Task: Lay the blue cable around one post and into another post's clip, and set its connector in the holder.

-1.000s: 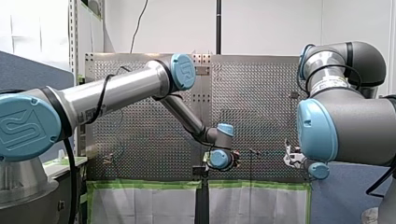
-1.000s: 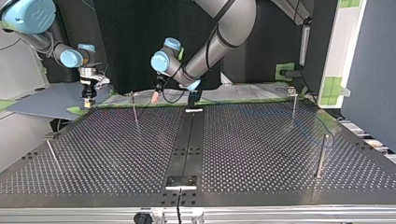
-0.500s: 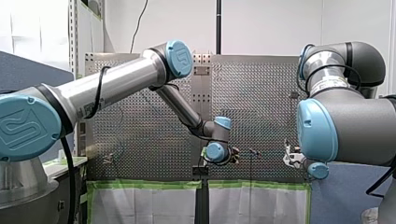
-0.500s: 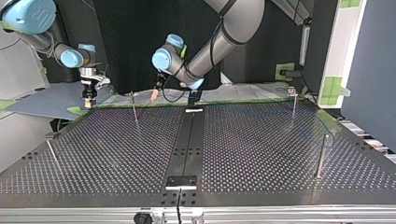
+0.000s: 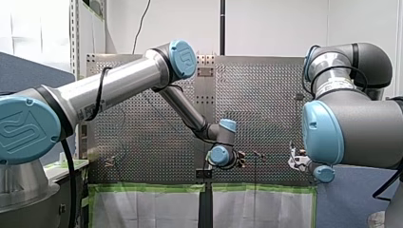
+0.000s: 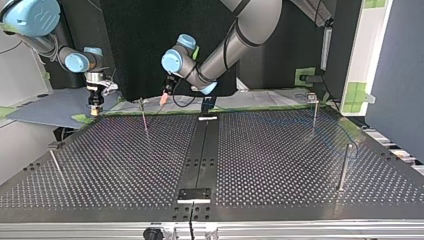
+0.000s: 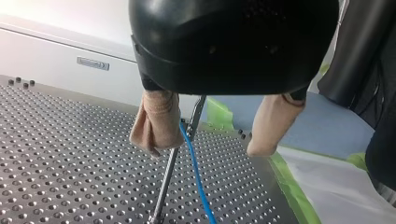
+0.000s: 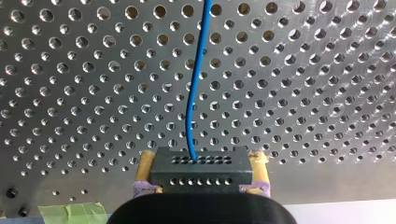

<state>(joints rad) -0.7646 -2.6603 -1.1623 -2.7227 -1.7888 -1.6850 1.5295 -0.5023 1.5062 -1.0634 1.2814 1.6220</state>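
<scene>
The thin blue cable (image 7: 196,177) hangs from the clip at the head of a slim metal post (image 7: 166,184) and passes between the beige pads of my left gripper (image 7: 204,151), close to one pad (image 7: 154,126). That gripper is open and holds nothing. In the top view it hovers at the far edge (image 6: 164,99) beside that post (image 6: 144,117). My right gripper (image 8: 201,169) is shut on the black connector block (image 8: 201,179), its yellow pads on both sides, and the cable (image 8: 194,93) leads away over the perforated plate. It hangs at the top view's far left (image 6: 93,109).
More posts stand at the top view's right (image 6: 315,112) (image 6: 345,167) and near left (image 6: 55,165). Black brackets sit on the centre strip at the far (image 6: 207,107) and near (image 6: 195,195) ends. Green tape (image 7: 219,116) lines the plate's far edge.
My left gripper has lifted a little and shifted toward the top view's left, staying open. My right arm has not moved.
</scene>
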